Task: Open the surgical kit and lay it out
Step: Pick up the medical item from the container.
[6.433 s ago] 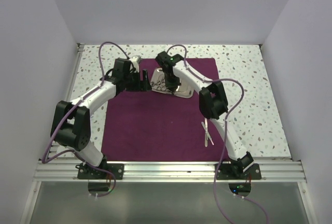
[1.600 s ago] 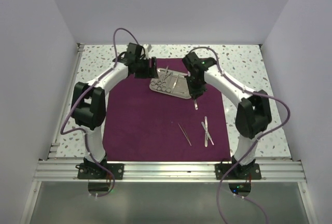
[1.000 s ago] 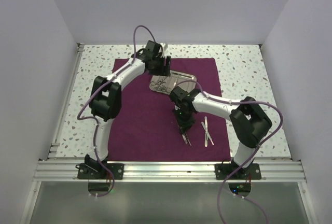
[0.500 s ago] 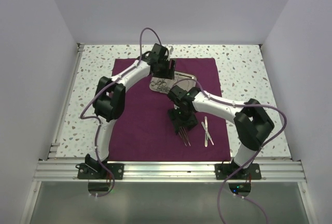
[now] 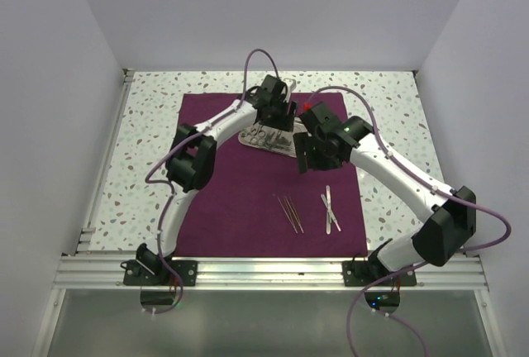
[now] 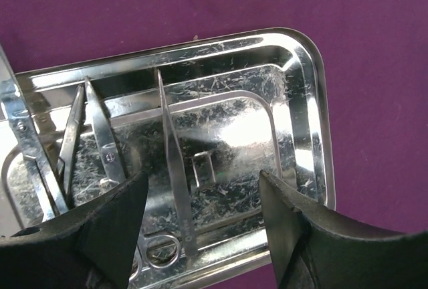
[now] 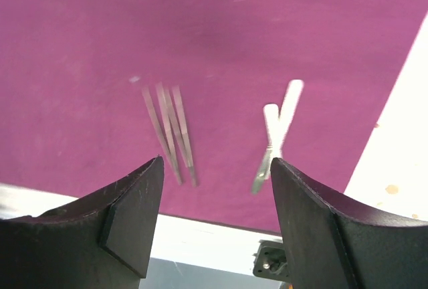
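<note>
Kit is unwrapped: small shiny rectangular steel tray (image 6: pixel 309 95) sits on the far part of the dark purple cloth wrap (image 5: pixel 231 200), which lies flat beneath the tray, presumably as the layout field. Inside the tray: a thin straight silver probe (image 6: pixel 172 168) lying crosswise, and ring-handled scissors (image 6: pixel 100 135) crowded at its left end with other blades I cannot separate. On the near side of the tray, well apart from it, four thin silver rods (image 7: pixel 168 132) lie side by side; just right of them a flat silver crossed instrument (image 7: pixel 275 135). Judged: unloading partly done, pieces spaced so each can be picked singly. Left fingers (image 6: pixel 110 229) are spread wide directly above the tray, nothing between them, probably lined up on the probe. Right fingers (image 7: pixel 134 215) are likewise parted and empty, raised over the cloth beside the tray's right end. Beyond the tray, white speckled table (image 5: pixel 397 126); plain pale walls on three sides; aluminium rail (image 5: pixel 264 273) along the near edge.
</note>
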Robot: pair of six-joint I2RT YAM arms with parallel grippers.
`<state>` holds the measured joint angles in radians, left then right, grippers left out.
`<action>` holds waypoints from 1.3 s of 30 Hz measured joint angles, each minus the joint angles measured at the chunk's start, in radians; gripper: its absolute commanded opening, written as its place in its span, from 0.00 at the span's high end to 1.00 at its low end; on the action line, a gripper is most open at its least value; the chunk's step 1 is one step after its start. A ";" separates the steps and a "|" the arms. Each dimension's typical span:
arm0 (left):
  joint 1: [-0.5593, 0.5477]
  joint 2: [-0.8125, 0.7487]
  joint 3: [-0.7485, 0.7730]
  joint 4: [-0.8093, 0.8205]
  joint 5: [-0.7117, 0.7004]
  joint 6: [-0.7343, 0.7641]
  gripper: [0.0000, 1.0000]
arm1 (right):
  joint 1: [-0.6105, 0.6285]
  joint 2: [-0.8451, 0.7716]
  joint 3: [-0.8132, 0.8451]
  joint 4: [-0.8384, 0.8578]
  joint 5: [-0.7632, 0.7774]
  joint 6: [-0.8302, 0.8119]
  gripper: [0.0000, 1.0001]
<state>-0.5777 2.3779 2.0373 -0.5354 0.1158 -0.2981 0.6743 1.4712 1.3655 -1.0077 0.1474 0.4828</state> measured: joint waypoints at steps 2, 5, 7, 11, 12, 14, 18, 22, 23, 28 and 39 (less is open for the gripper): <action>-0.003 0.013 0.013 0.002 0.004 0.005 0.29 | -0.046 -0.007 -0.015 -0.003 0.000 0.003 0.32; -0.005 0.031 0.023 0.003 0.003 0.008 0.29 | -0.088 -0.007 -0.038 -0.011 0.000 0.005 0.33; -0.006 0.047 0.030 0.002 0.002 0.013 0.30 | -0.092 -0.006 -0.043 -0.020 -0.001 0.004 0.33; -0.006 0.066 0.055 0.006 -0.024 0.021 0.32 | -0.092 -0.005 -0.043 -0.022 -0.003 0.003 0.34; -0.006 0.072 0.060 0.006 -0.031 0.023 0.32 | -0.092 -0.005 -0.043 -0.022 -0.003 0.003 0.34; -0.006 0.084 0.075 0.011 -0.047 0.023 0.36 | -0.092 -0.004 -0.043 -0.024 -0.002 0.001 0.35; -0.008 0.107 0.102 0.020 -0.091 0.030 0.45 | -0.098 -0.004 -0.043 -0.026 -0.002 -0.005 0.37; -0.017 0.115 0.111 0.023 -0.141 0.037 0.58 | -0.111 0.000 -0.043 -0.027 -0.003 -0.012 0.41; -0.020 0.117 0.111 0.023 -0.154 0.042 0.60 | -0.113 0.002 -0.043 -0.027 -0.003 -0.013 0.41; -0.045 0.121 0.111 0.023 -0.204 0.061 0.97 | -0.117 0.014 -0.044 -0.026 -0.008 -0.019 0.48; -0.072 0.074 0.049 0.011 -0.243 0.054 1.00 | -0.120 -0.028 -0.114 -0.015 -0.031 -0.012 0.60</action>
<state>-0.6502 2.4523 2.0861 -0.5243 -0.1268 -0.2443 0.5541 1.4433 1.2510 -1.0229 0.1165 0.4709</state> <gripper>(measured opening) 0.033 0.434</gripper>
